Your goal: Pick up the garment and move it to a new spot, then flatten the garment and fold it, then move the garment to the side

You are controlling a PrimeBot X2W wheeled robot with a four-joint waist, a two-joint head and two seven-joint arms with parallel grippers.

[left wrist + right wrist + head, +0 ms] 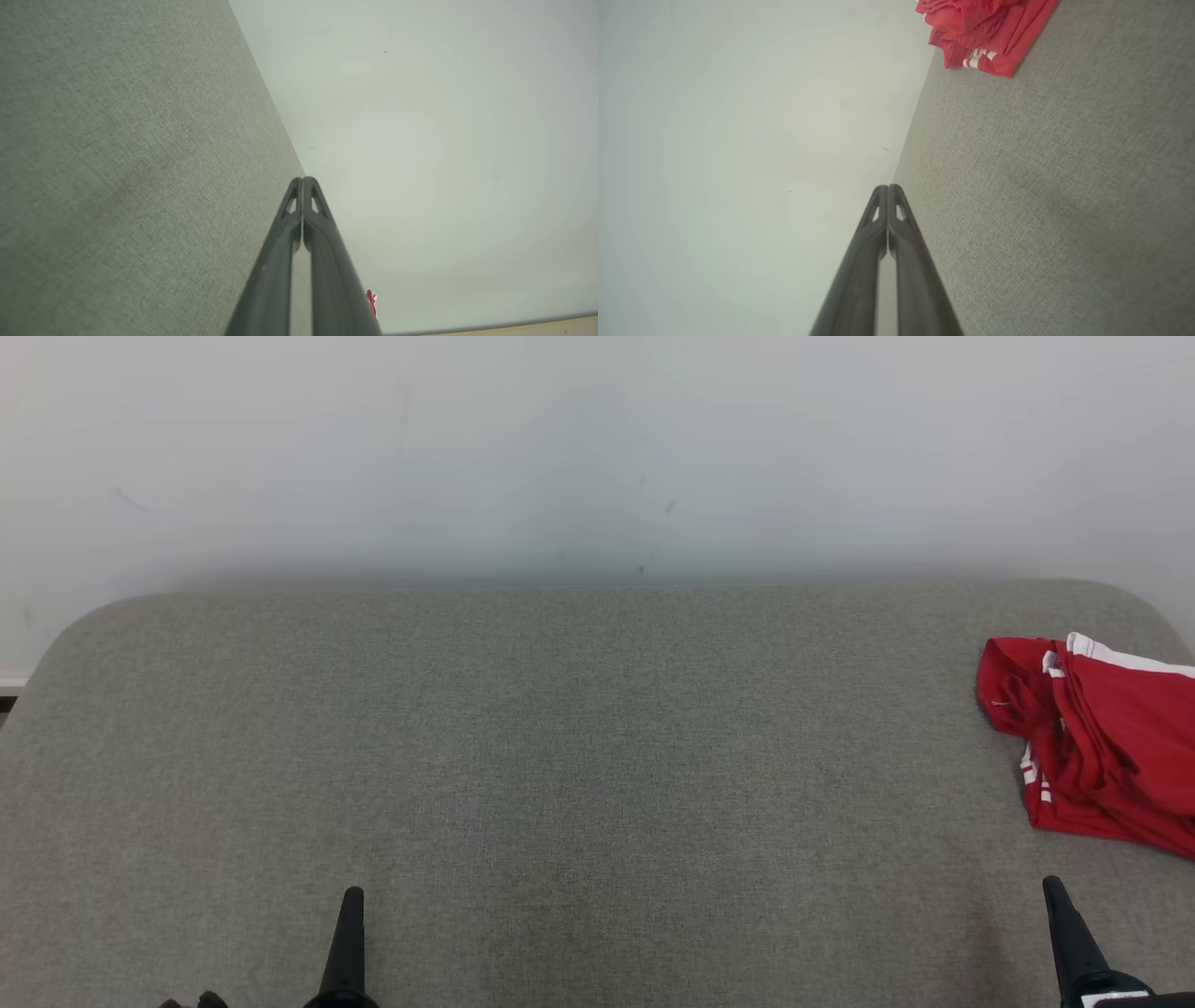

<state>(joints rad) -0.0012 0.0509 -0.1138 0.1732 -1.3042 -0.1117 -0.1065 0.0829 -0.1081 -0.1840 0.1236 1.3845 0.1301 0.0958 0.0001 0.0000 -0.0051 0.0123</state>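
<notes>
The garment (1102,747) is red with white stripes and lies crumpled at the far right of the grey fabric surface (560,737), partly cut off by the frame edge. The right wrist view has it at the top (985,32); a red sliver of it (372,303) shows low in the left wrist view. My left gripper (351,896) rests low at the left, shut and empty, its tips pressed together (302,179). My right gripper (1053,887) stands at the lower right, just in front of the garment without touching it, also shut with nothing held (887,187).
A pale wall (597,448) rises directly behind the grey surface's far edge. The surface has rounded back corners, and a strip of floor (9,695) shows past its left side. Wide bare fabric stretches between the two grippers.
</notes>
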